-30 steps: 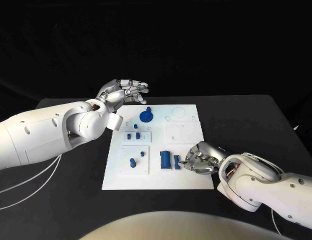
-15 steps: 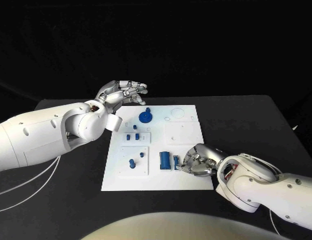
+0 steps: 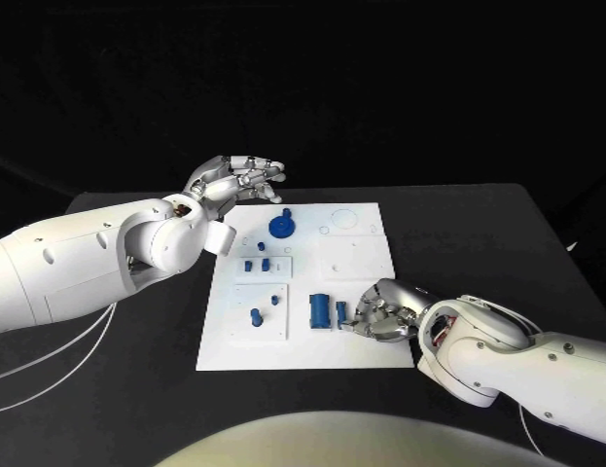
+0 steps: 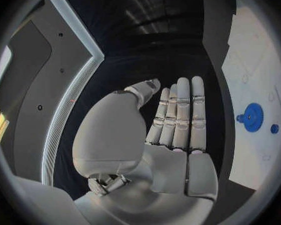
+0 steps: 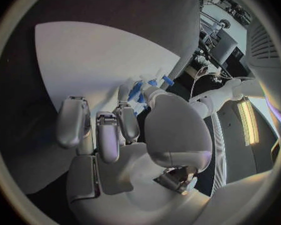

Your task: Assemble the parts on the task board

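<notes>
- The black tabletop carries the white board in its middle.
- The left arm comes in beside the board's left edge; the right arm lies off the board's near right corner.
- The left hand hangs above the tabletop by the board's far left corner; its fingers are straight, close side by side, and hold nothing.
- The right hand hovers well above the board's near right part, fingers curled toward the board. Whether it grips a part I cannot tell; its fingertips appear just beside the bar in the head view.
- A blue gear stands on the board's far part, toward the left.
- A blue block lies on the near part of the board, with a slim blue bar just to its right.
- Two small blue pegs stand side by side left of centre.
- Another small peg sits in the near left panel.
</notes>
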Controlling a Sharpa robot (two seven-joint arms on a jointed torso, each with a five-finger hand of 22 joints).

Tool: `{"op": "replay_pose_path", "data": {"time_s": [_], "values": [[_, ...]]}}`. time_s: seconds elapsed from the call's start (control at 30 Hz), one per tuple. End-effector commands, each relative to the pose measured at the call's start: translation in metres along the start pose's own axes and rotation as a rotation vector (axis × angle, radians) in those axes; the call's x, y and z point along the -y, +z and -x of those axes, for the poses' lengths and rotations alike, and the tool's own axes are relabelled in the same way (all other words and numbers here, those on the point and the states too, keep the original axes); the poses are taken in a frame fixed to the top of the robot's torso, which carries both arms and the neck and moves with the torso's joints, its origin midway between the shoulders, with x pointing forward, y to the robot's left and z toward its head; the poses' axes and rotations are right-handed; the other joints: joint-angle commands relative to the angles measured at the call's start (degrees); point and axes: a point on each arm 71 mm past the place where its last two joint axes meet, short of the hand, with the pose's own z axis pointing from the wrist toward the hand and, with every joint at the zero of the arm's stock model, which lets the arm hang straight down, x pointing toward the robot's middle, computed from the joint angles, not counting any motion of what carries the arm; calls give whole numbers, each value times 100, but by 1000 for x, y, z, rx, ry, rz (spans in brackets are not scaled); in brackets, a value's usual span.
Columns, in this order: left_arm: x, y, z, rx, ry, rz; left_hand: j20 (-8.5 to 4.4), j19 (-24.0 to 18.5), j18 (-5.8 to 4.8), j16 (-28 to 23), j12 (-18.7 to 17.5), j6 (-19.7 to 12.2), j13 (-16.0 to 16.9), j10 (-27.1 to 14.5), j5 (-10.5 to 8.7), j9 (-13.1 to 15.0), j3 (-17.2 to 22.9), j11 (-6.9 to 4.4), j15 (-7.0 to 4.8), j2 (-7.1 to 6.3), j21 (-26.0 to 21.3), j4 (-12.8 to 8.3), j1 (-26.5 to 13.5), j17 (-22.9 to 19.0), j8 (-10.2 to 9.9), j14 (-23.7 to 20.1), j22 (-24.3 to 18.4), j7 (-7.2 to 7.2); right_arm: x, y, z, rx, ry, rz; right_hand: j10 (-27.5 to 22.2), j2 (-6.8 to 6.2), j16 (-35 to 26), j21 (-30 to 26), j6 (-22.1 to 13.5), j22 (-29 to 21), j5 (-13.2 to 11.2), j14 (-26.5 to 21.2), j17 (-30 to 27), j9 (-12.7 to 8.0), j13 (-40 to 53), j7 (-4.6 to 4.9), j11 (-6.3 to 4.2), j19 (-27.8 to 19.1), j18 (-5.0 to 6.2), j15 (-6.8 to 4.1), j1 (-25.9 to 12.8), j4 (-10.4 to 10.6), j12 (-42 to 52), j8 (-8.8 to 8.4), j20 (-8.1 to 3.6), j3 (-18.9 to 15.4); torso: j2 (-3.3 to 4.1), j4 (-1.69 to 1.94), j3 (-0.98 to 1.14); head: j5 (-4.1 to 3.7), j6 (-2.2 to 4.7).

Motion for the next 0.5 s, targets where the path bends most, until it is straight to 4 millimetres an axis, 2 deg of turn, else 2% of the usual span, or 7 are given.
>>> {"op": "replay_pose_path", "data": {"time_s": [0.03,0.2,0.5], "values": [[1,0,-2,-14,-9,-7,42,2,65,-15,-38,-10,10,-11,25,10,-34,30,14,59,-8,16,-2,5,-36,-33,-5,39,6,1,0,-2,-30,-29,42,-15,13,24,5,828,-20,498,998,-6,394,4,10,36,-59,-51,50,-23,20,-29,-22,10,-6,-3,1,-6,-2],[1,0,-2,-14,-9,-7,42,2,65,-15,-38,-10,10,-11,25,10,-34,30,14,59,-8,16,-2,5,-36,-33,-5,39,7,1,1,4,-28,-28,55,-4,16,28,11,831,-13,500,1007,-8,413,1,7,38,-60,-53,74,-30,44,-26,-22,21,-8,-7,10,-6,-2],[1,0,-1,-14,-9,-7,42,2,65,-15,-38,-10,10,-11,25,10,-34,30,14,59,-8,16,-2,5,-36,-33,-5,39,3,-3,2,25,-6,0,58,-18,11,8,16,827,1,497,993,-12,415,10,12,33,-56,-53,39,7,46,-25,-22,-3,-5,-1,9,-14,6]]}}
